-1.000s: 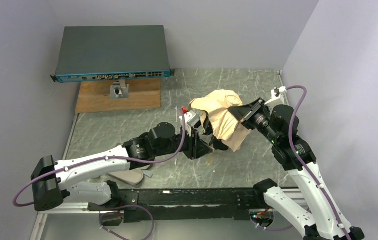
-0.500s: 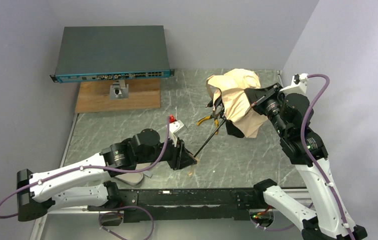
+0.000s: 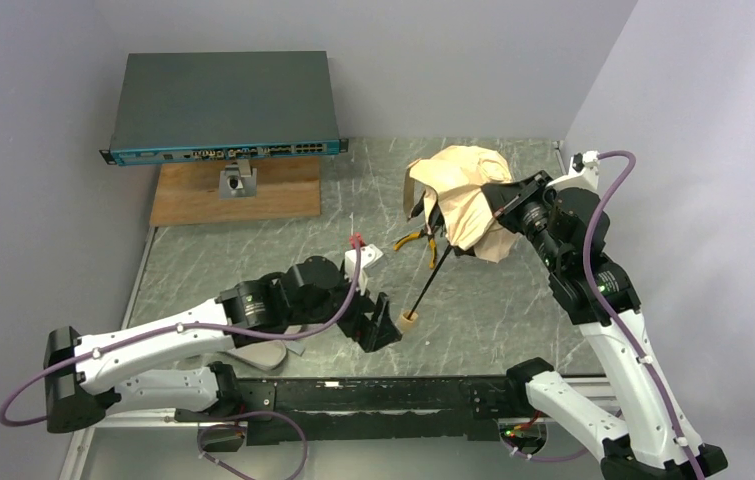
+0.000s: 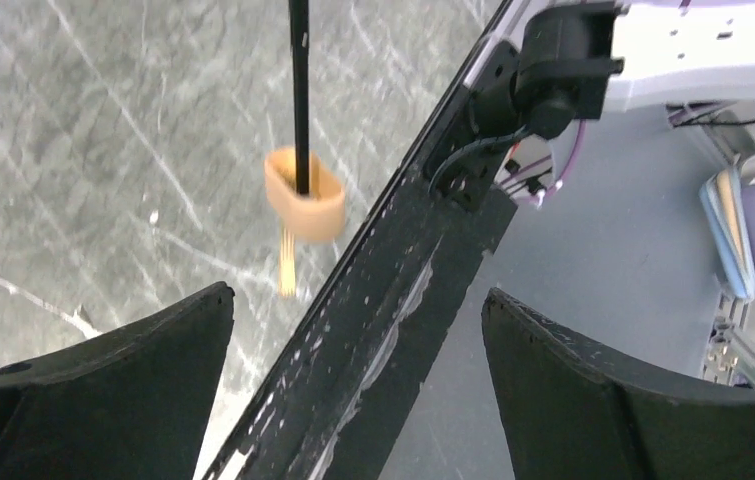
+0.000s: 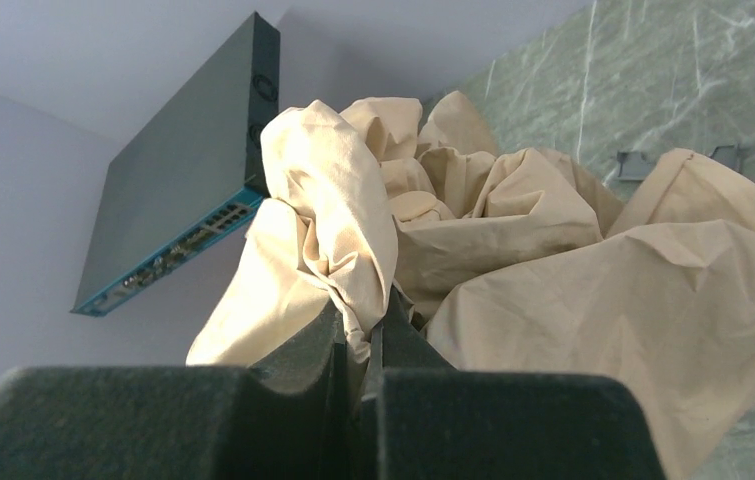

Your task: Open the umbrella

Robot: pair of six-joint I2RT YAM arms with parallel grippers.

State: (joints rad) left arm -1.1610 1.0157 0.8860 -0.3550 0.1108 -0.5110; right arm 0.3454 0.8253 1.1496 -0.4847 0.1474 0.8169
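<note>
The umbrella's crumpled tan canopy (image 3: pixel 463 190) hangs high at the right, and my right gripper (image 3: pixel 500 207) is shut on a fold of its fabric (image 5: pixel 353 250). In the right wrist view the right gripper (image 5: pixel 368 325) has cloth pinched between its jaws. The black shaft (image 3: pixel 433 280) slants down-left from the canopy to the cream handle (image 3: pixel 409 321), which is low over the table. My left gripper (image 3: pixel 381 325) stands open just left of the handle, apart from it. In the left wrist view the handle (image 4: pixel 303 195) and shaft (image 4: pixel 299 80) lie beyond the left gripper (image 4: pixel 358 295), whose jaws are wide with nothing between them.
A network switch (image 3: pixel 223 105) sits on a stand over a wooden board (image 3: pixel 238 190) at the back left. A small yellow-and-black object (image 3: pixel 413 238) lies mid-table. A pale pink sleeve (image 3: pixel 258 355) shows under the left arm. The black rail (image 3: pixel 383 390) runs along the near edge; walls close in on both sides.
The right gripper carried the canopy up and right, drawing the shaft out. The left gripper then let go of the handle, opened wide, and now sits beside it.
</note>
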